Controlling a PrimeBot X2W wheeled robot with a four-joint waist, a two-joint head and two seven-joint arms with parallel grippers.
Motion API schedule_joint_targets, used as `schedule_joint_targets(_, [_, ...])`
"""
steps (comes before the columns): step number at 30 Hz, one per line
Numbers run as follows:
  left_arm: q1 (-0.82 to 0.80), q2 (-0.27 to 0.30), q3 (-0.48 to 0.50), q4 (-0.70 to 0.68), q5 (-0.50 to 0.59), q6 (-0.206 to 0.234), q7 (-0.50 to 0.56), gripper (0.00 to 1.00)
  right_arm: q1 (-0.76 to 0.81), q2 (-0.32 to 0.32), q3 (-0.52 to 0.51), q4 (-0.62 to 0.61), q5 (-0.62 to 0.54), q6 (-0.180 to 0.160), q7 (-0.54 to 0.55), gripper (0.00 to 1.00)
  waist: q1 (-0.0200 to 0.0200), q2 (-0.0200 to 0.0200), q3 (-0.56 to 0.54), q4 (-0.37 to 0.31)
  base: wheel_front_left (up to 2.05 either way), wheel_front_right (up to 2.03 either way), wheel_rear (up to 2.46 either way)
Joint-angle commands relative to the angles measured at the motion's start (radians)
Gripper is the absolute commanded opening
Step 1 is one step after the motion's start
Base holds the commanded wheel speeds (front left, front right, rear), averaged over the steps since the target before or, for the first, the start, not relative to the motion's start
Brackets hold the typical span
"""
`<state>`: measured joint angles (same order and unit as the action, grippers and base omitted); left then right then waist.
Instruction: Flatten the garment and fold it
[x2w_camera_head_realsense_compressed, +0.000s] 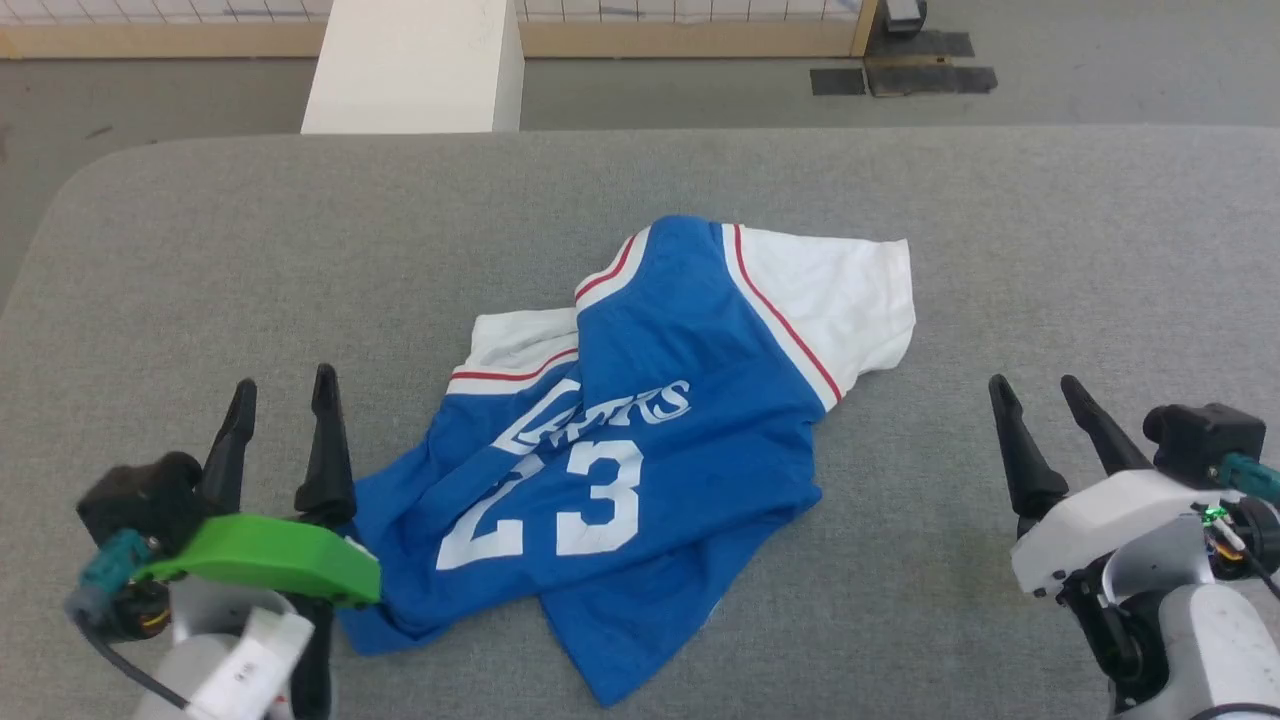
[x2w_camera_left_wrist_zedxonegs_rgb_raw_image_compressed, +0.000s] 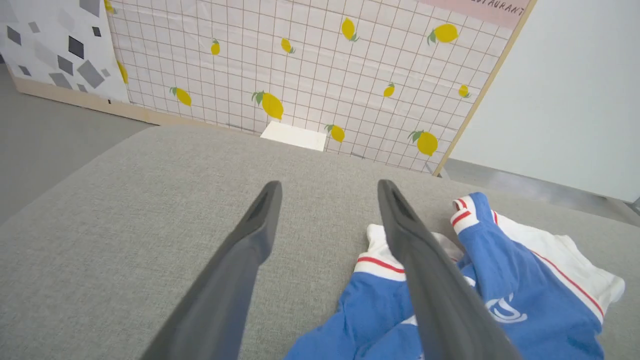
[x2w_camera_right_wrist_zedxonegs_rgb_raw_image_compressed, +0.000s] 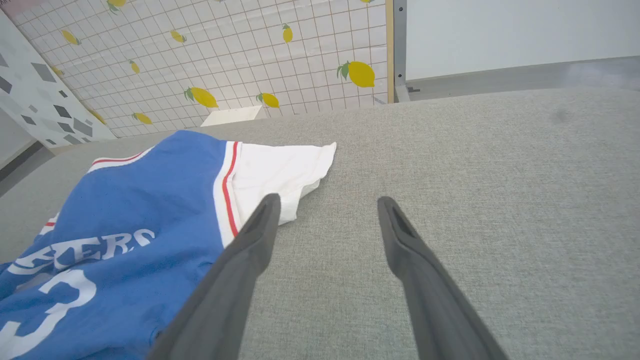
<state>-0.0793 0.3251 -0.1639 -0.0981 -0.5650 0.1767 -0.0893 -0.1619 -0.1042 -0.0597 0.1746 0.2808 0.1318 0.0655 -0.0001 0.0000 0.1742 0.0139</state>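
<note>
The garment, a royal-blue jersey with white sleeves, red stripes and a white 23, lies crumpled and partly folded over itself in the middle of the grey table. My left gripper stands open at the lower left, just left of the jersey's lower edge, nothing between its fingers. In the left wrist view the garment lies right of the open left gripper. My right gripper is open at the lower right, apart from the fabric. In the right wrist view the white sleeve lies left of the right gripper.
A white block stands beyond the table's far edge. A tiled wall panel with lemon prints rises behind it. Dark mats lie on the floor at the far right. Bare grey tabletop surrounds the jersey on all sides.
</note>
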Motion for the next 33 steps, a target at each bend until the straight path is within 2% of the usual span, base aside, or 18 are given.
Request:
schedule_joint_targets(1, [-0.009,-0.013,-0.005,0.012,0.020,-0.004,-0.036,1.00,-0.022,-0.007,-0.001,-0.004,-0.003,-0.001,0.019,1.00,0.0001,0.0000,0.015,0.004,0.00,0.00,0.00])
schedule_joint_targets(7, [-0.035,-0.045,-0.035,0.081,0.065,-0.027,-0.133,1.00,-0.142,-0.061,0.023,-0.020,-0.025,-0.001,0.208,1.00,0.0001,0.0000,0.059,0.023,0.00,0.00,0.00])
schedule_joint_targets(14, [-0.085,-0.072,-0.060,0.116,0.118,-0.035,-0.162,1.00,-0.379,-0.125,0.129,0.039,-0.075,-0.001,0.601,1.00,0.0001,0.0000,0.123,0.049,0.00,0.00,0.00])
schedule_joint_targets(19, [-0.120,-0.084,-0.086,0.128,0.147,-0.043,-0.166,1.00,-0.517,-0.160,0.222,0.116,-0.130,-0.001,0.777,1.00,0.0001,0.0000,0.176,0.076,0.00,0.00,0.00])
schedule_joint_targets(25, [-0.153,-0.094,-0.104,0.139,0.160,-0.051,-0.168,1.00,-0.582,-0.177,0.314,0.203,-0.135,-0.001,0.884,1.00,0.0001,0.0000,0.223,0.099,0.00,0.00,0.00])
schedule_joint_targets(32, [-0.160,-0.094,-0.106,0.140,0.156,-0.053,-0.167,1.00,-0.585,-0.181,0.410,0.270,-0.080,-0.001,0.920,1.00,0.0001,0.0000,0.239,0.100,0.00,0.00,0.00])
schedule_joint_targets(33, [-0.161,-0.093,-0.106,0.140,0.155,-0.052,-0.166,1.00,-0.588,-0.184,0.419,0.275,-0.066,-0.001,0.919,0.70,0.0001,0.0000,0.240,0.098,0.00,0.00,0.00])
